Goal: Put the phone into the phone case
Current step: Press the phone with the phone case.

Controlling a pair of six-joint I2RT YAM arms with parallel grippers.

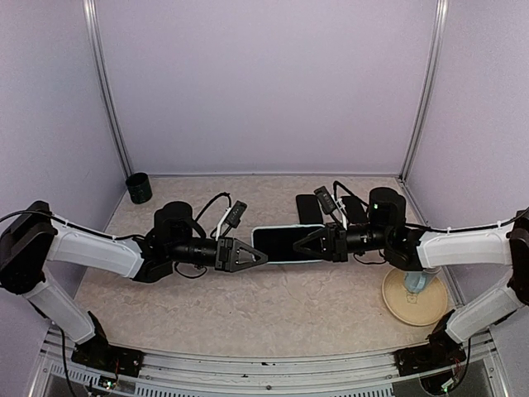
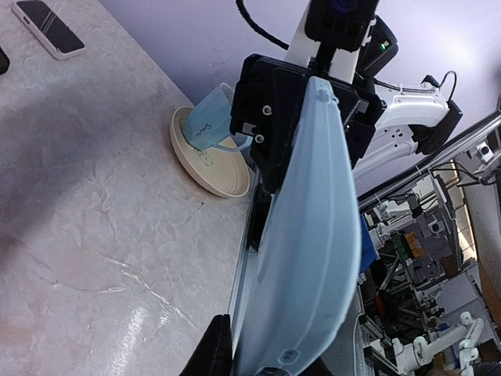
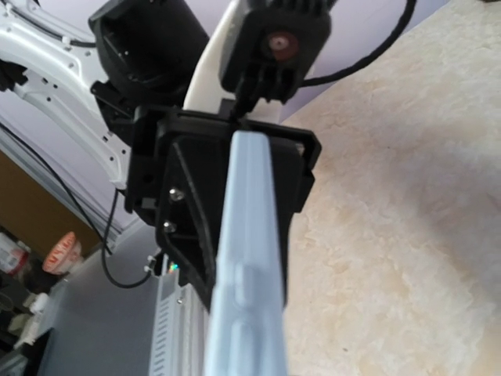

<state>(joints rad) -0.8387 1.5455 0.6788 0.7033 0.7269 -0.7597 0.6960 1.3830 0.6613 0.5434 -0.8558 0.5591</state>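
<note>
Pale blue phone case: held in the air between the 2 arms, above the middle of the surface, long axis running left to right, 1 end in each set of jaws.
Case orientation: top view shows it lying roughly flat; the left wrist view shows its plain blue back, the right wrist view only its thin edge.
Phone: shows as a dark face with a pale rim around it inside the case, facing up; cannot tell if it is fully seated.
Left gripper: jaws narrow, opening around the left end of the phone case.
Right gripper: jaws narrow, clamped on the right end of the phone case; its black fingers wrap the far end in the left wrist view.
Arms: both reach inward and nearly level, wrists well above the surface.
Plate: tan, round, near right of the surface, beside the right arm.
Blue cup: on the plate, tilted in the left wrist view.
Black cup: upright, far left corner.
Handset: white-rimmed, screen up, flat on the surface, well apart from the held case.
</note>
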